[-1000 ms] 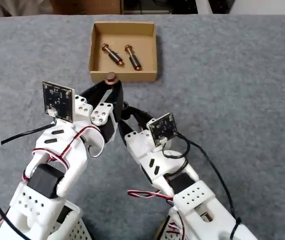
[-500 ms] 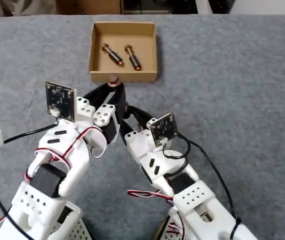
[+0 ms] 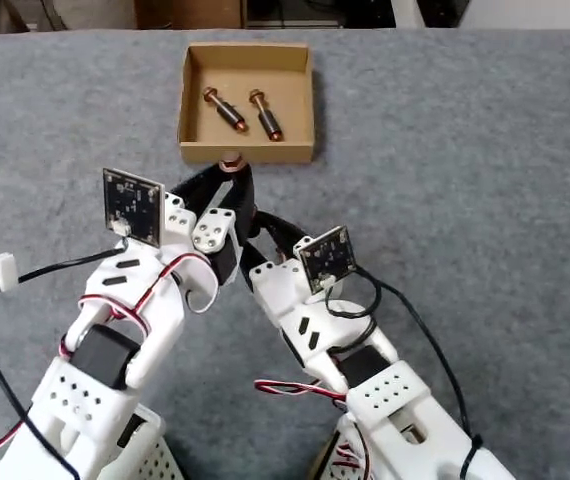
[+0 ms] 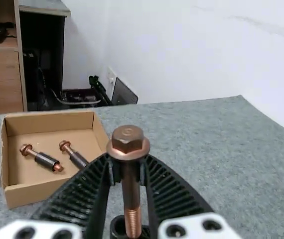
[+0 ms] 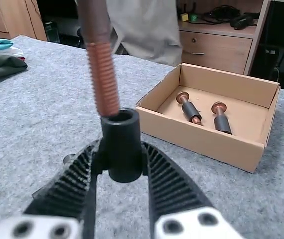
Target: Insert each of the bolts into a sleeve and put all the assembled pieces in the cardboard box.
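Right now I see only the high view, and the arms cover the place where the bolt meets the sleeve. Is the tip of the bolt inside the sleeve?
Observer: In the right wrist view, the bolt has its threaded tip just at the mouth of the sleeve. Nearly all the thread is above the rim.
Operator: Is the sleeve held well?
Observer: The right tool is shut on its sides. The sleeve stands upright with the opening upward.
Operator: And the bolt?
Observer: The left tool grips its shank just under the hex head, and the shank points down at the sleeve.
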You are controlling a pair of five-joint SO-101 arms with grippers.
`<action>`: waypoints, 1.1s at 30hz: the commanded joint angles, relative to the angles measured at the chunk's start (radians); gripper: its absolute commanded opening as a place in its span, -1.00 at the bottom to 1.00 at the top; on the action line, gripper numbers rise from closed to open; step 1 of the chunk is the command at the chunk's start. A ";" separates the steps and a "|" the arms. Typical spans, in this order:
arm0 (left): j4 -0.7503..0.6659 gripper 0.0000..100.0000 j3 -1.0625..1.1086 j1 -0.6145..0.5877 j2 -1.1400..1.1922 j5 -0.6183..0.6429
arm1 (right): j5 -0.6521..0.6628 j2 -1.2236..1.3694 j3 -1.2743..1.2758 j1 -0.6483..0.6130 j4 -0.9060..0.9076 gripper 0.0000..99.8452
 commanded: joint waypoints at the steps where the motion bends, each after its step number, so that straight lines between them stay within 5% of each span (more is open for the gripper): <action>1: -0.057 -0.96 -0.018 -0.031 0.027 -0.008 | 0.002 -0.001 -0.015 -0.015 -0.031 -1.00; 33: -0.026 -0.96 -0.028 -0.025 0.085 -0.061 | 0.002 -0.001 -0.016 -0.015 -0.031 -1.00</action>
